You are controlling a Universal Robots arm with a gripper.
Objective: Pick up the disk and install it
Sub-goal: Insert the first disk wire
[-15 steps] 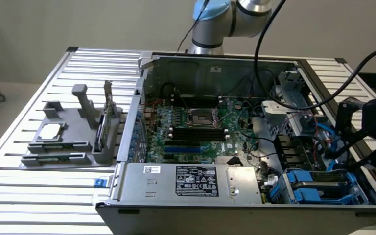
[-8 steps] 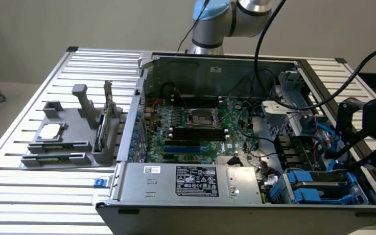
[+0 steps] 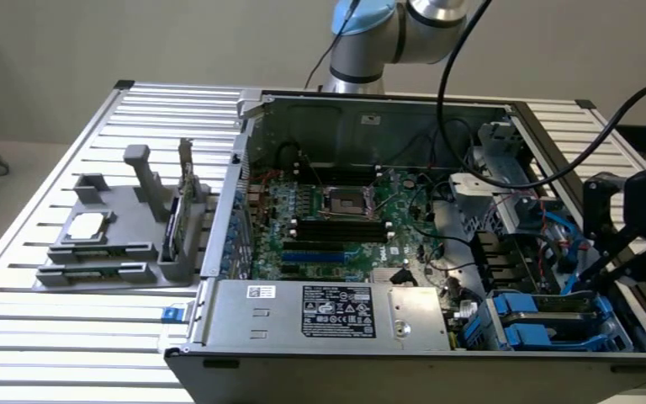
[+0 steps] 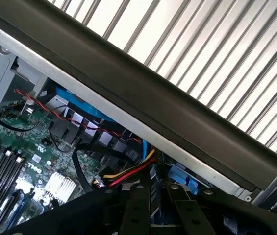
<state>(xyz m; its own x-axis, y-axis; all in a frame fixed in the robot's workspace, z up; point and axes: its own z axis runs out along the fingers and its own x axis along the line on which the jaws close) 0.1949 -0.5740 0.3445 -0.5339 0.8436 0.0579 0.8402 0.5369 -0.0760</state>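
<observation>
A slatted metal table [image 3: 31, 337] first, carrying an open computer case [image 3: 413, 374] with its lid off. Inside, against the near wall, a grey power supply box [image 3: 335, 316] with a white label; behind it a green circuit board [image 3: 346, 210] with dark memory slots. Beside the case, on the exterior view's left, a grey holder [image 3: 110, 244] with a small square chip [image 3: 87, 223] resting in it.

At the exterior view's right, a black gripper [image 3: 595, 273] reaching down into the near corner of the case. Wide, narrow or clamped: cannot tell from either view. From the wrist, the gripper [image 4: 154, 185] aimed into that same corner, under the case's dark rim [image 4: 177, 117], with red, yellow and black wires [image 4: 128, 171] just beside it.

The disk [image 3: 558, 324] down in that corner bay, flat, silver-grey between bright blue rails [image 3: 520, 318], right under the gripper and very near it. Touching or not: not readable. Judged from the exterior view: long axis roughly along the case's near wall, running across the view from left to right, with the gripper coming at it from above and slightly from the right. Only one arm here, so no question of which is nearer. Looks seated low in the bay rather than lifted clear, though hard to be sure.
</observation>
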